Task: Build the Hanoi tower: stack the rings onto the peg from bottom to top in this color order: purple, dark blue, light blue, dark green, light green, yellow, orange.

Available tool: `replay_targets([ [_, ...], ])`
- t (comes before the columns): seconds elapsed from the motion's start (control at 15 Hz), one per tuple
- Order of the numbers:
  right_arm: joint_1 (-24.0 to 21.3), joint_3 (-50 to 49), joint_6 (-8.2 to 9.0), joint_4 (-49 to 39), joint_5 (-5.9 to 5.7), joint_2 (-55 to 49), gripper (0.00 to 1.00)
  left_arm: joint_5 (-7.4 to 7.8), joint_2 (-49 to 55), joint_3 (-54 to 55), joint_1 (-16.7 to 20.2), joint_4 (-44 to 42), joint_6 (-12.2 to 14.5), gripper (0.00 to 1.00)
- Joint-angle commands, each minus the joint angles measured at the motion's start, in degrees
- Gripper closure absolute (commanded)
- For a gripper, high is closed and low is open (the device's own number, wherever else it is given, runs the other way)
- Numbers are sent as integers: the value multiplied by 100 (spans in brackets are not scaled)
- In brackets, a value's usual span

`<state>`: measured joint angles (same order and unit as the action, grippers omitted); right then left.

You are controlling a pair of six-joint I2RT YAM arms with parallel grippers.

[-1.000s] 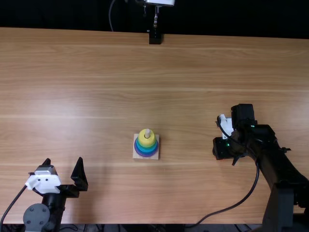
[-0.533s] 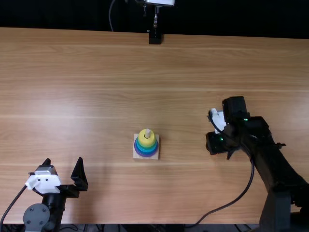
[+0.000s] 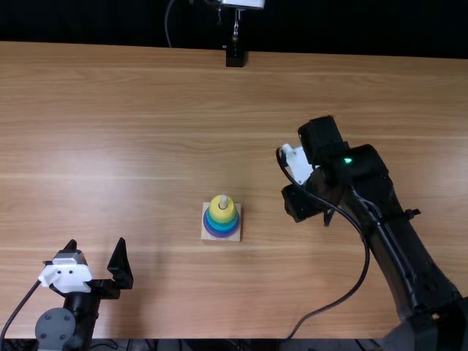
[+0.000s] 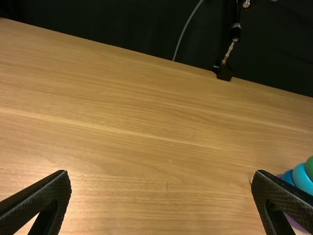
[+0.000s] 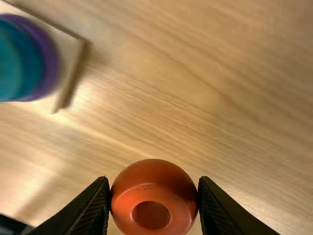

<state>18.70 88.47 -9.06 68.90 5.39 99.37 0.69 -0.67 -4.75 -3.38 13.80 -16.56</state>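
Observation:
Right of the tower hangs my right gripper (image 3: 294,201) in the top view. In the right wrist view, my right gripper (image 5: 153,198) is shut on the orange ring (image 5: 154,196), its hole visible between the two fingers. The tower's square base (image 3: 207,234) stands near the table's middle, with yellow (image 3: 222,213) as the uppermost ring around the peg (image 3: 223,201) and blue and purple rings (image 3: 220,232) beneath. My left gripper (image 3: 110,252) is open at the lower left, away from the tower; in the left wrist view the left gripper (image 4: 161,183) has nothing between its fingers.
A cable (image 3: 344,296) loops from the right arm down to the table's near edge. At the far edge of the table (image 3: 146,110) stands a black mount (image 3: 235,57).
My right gripper has moved left and toward the far side, closer to the tower. The left arm and the tower have kept still.

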Motion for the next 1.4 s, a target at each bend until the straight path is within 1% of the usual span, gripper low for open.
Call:
replay_targets([
  [0.0, 213, 487, -22, 182, 62, -14, 100, 68, 67, 317, 12, 107, 21, 0],
  [0.27, 705, 1437, -22, 667, 73, 56, 100, 68, 67, 317, 12, 107, 21, 0],
  [0.4, 872, 1876, -22, 857, 73, 197, 100, 68, 67, 317, 12, 107, 21, 0],
  [0.8, 1584, 2860, -1, 920, 73, 908, 100, 68, 67, 317, 12, 107, 21, 0],
  [1.07, 1918, 3019, 9, 910, 73, 1067, 100, 68, 67, 317, 12, 107, 21, 0],
  [1.33, 2006, 3027, 9, 899, 73, 1075, 100, 68, 67, 317, 12, 107, 21, 0],
])
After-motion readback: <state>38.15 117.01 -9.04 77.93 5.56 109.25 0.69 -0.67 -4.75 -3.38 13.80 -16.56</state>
